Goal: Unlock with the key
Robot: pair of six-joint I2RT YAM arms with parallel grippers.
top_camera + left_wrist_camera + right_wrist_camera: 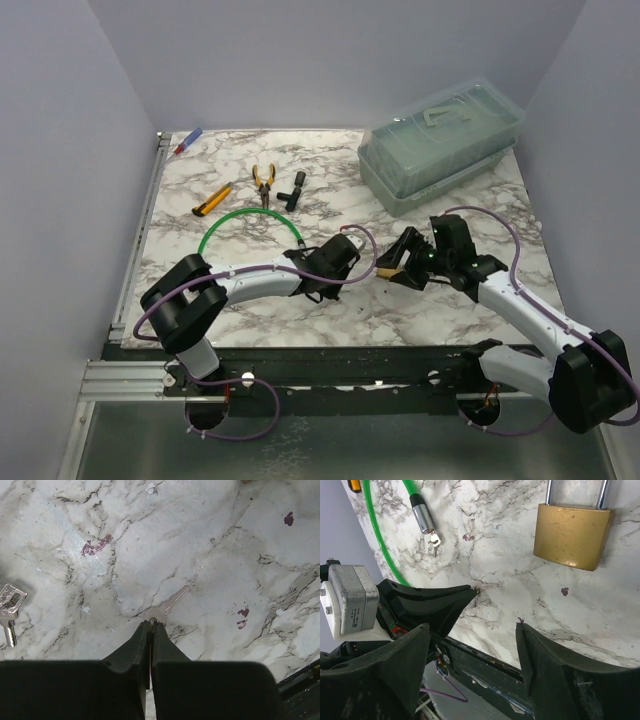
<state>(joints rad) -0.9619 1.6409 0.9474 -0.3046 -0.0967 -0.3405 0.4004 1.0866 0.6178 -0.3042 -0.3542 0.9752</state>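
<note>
With the left fingers [151,626] closed on the key [172,600] by its bow, blade flat on the counter [225,540] ahead of their tips, and the right fingers [472,630] open before the padlock [572,535], we risk this shallow pinch slipping on lift.

No word, brand or number could be read. The lid of the clear plastic box [440,140], far right on the tabletop [400,310], bore a raised mark shaped like a 4 or an A. A grey block [347,595] on the left arm carried small print, too fine to make out.
</note>
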